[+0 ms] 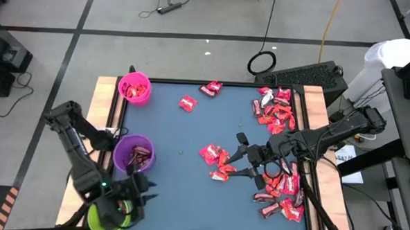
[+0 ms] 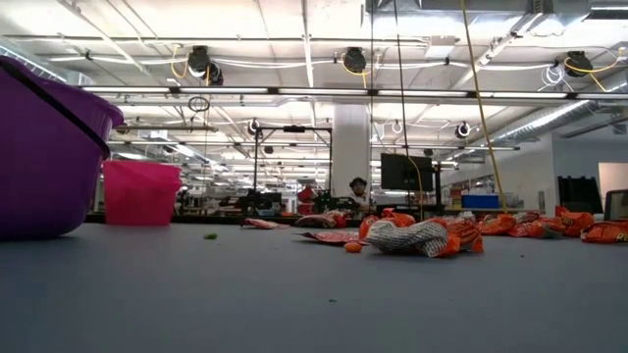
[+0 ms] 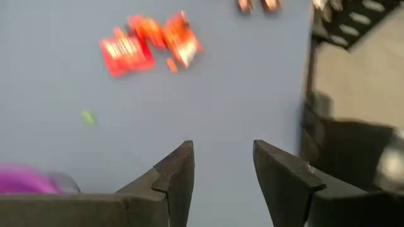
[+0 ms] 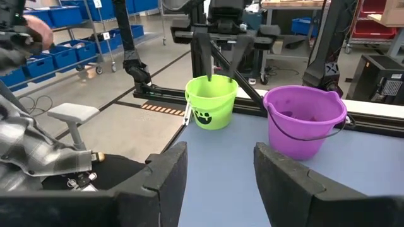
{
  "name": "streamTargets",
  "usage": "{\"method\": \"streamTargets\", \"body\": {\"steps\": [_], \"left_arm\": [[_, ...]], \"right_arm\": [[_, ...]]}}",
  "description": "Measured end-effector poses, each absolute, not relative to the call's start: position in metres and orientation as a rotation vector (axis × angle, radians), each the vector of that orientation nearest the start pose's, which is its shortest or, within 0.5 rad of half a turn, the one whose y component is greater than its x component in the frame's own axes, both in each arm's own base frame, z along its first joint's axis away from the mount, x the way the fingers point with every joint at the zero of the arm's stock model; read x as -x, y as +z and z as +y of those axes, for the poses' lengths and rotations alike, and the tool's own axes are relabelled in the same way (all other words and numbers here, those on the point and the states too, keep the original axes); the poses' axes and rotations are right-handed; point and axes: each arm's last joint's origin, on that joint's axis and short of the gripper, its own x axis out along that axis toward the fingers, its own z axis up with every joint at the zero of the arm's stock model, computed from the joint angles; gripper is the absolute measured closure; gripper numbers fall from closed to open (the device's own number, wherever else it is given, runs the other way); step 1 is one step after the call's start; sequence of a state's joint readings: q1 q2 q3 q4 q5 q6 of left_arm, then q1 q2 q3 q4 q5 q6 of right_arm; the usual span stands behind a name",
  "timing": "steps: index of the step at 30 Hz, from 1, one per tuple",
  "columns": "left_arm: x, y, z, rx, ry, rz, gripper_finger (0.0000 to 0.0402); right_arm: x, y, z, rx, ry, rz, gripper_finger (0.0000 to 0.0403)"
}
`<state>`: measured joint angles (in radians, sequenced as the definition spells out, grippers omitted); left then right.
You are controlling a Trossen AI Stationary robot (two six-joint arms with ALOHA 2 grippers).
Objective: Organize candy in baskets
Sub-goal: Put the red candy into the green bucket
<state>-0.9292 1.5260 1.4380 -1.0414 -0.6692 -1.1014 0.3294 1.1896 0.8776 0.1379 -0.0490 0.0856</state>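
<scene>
Left end effector (image 1: 145, 189) hovers by the lime green basket (image 1: 107, 218), fingers (image 3: 177, 180) parted and empty, already moving away. Right end effector (image 1: 243, 158), also parted and empty, sits over the candy (image 1: 217, 157) mid-surface, idle. Purple basket (image 1: 134, 153) and pink basket (image 1: 134, 87) stand along the left edge. The right wrist view shows the green basket's side.
</scene>
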Motion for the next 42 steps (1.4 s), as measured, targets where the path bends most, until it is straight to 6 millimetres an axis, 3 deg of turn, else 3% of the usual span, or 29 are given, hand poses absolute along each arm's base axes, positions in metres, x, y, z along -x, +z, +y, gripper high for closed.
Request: {"method": "streamTargets", "body": {"steps": [6,12,20,34,42], "left_arm": [[-0.222,0.319,-0.215,0.085,0.308,0.654,0.0235],[-0.246,0.306,-0.209,0.015,0.353,0.662,0.0236],[-0.276,0.265,-0.199,-0.082,0.436,0.691,0.0236],[-0.347,0.185,-0.138,0.045,0.574,0.833,0.0236],[-0.377,0.157,-0.116,0.065,0.375,0.941,0.0236]], "right_arm": [[-0.254,0.313,0.088,-0.06,0.37,0.192,0.0232],[-0.254,0.313,0.088,-0.052,0.37,0.197,0.0232],[-0.254,0.313,0.088,-0.033,0.372,0.193,0.0232],[-0.253,0.312,0.088,-0.035,0.371,0.205,0.0232],[-0.253,0.31,0.088,-0.036,0.37,0.223,0.0232]]}}
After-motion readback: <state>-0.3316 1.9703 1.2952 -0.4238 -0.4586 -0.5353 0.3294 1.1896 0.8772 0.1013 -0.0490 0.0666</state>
